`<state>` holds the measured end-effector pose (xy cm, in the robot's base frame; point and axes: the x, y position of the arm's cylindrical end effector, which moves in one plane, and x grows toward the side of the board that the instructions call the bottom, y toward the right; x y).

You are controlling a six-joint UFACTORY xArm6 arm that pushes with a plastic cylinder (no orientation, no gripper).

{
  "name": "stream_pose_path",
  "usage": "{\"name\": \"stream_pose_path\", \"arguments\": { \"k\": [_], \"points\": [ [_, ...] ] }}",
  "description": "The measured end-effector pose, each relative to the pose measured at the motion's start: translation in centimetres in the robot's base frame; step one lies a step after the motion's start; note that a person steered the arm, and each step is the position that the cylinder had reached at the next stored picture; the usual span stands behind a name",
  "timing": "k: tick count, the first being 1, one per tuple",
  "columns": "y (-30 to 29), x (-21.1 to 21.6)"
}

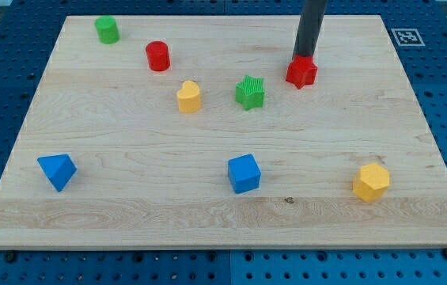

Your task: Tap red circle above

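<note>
While the red circle (158,56) sits in the frame's upper left, just right of the green cylinder (107,30), your tip (303,58) stands far right, touching the red star (302,73) — a bare rod, nothing to open or close. Sweep straight left and you risk dragging that star, or clipping the green star (250,92).

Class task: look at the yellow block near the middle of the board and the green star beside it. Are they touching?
Apart. The camera view shows bare wood between the yellow block and the green star, with the star toward the view's right.
</note>
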<state>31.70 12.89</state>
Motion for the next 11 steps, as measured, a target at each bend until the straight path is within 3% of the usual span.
{"name": "stream_pose_path", "arguments": {
  "k": [3,5,7,8,9,11],
  "points": [
    [0.0,3.6],
    [-2.2,0.3],
    [-15.5,-0.6],
    [-20.3,-3.4],
    [-23.8,-4.6],
    [-24.8,-0.7]
  ]
}}
